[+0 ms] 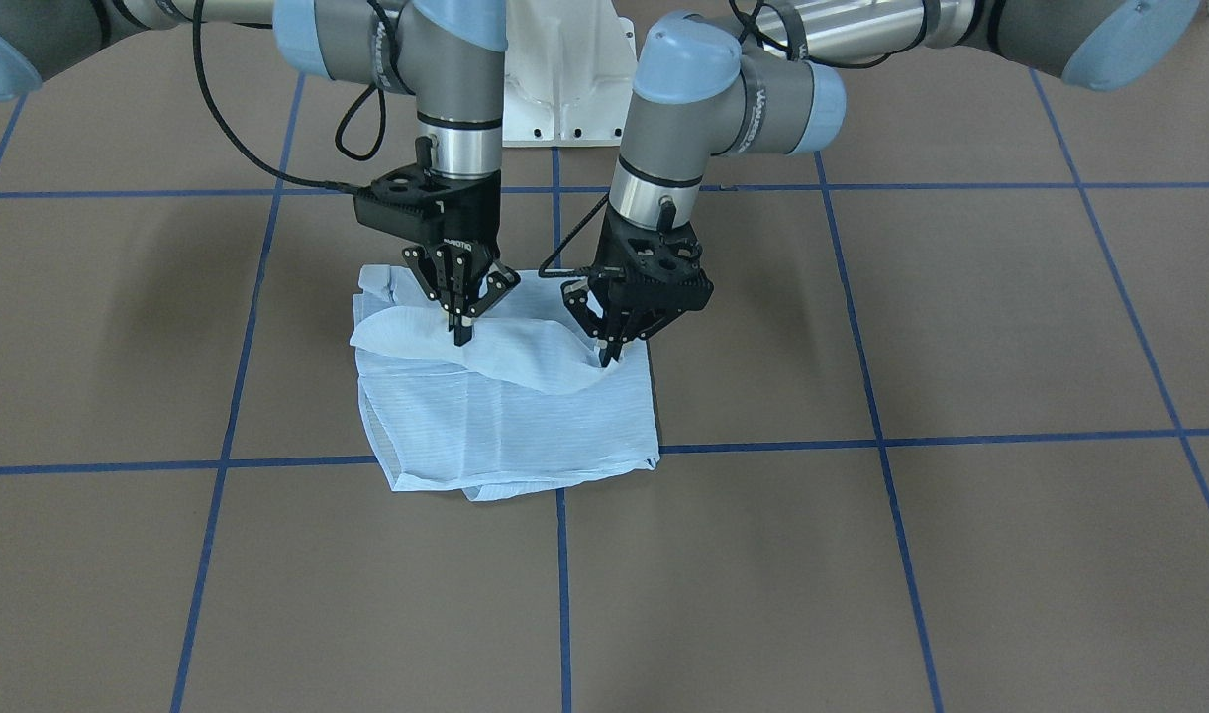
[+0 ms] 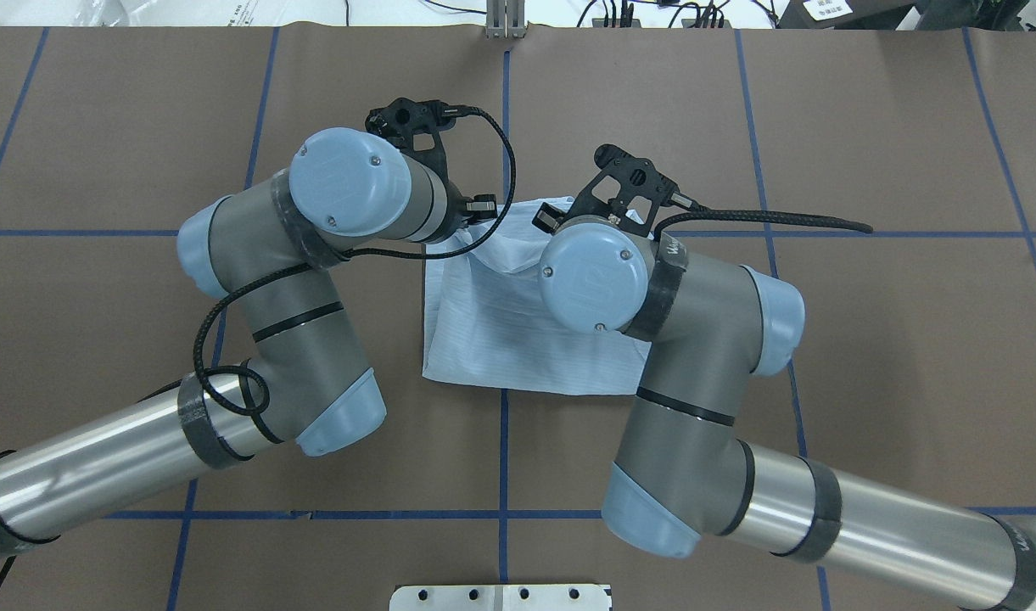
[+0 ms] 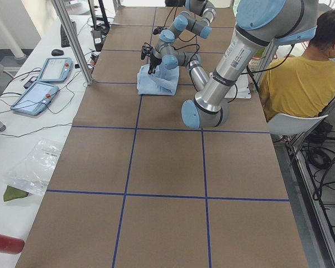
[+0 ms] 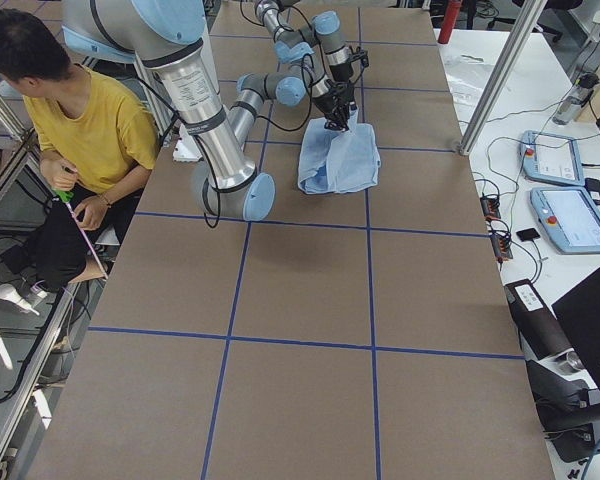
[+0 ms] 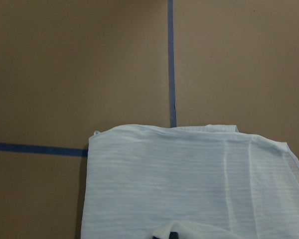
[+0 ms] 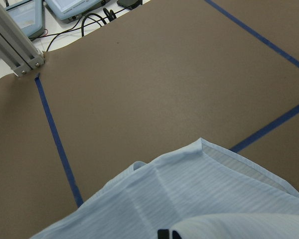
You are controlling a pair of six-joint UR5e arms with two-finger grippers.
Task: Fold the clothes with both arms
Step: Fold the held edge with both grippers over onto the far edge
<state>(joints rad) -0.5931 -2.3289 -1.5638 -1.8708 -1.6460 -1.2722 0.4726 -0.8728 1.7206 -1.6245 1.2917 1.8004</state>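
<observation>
Both closed on cloth: right end effector and left end effector each pinch one end of a raised flap of the shirt. Flap's long axis runs btwn them, crosswise. Rest of shirt lies flat on desk beyond both tips, away from robot base. Neither is nearer, so next move prob. needs both going fwd together.

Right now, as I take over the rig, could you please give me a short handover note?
The left gripper is shut on a raised flap of the shirt. The right gripper is shut on the same flap, further along. The shirt lies mid-table, already folded to a rough square. Probably left to do: lay the flap over, release it, and flatten it.
</observation>
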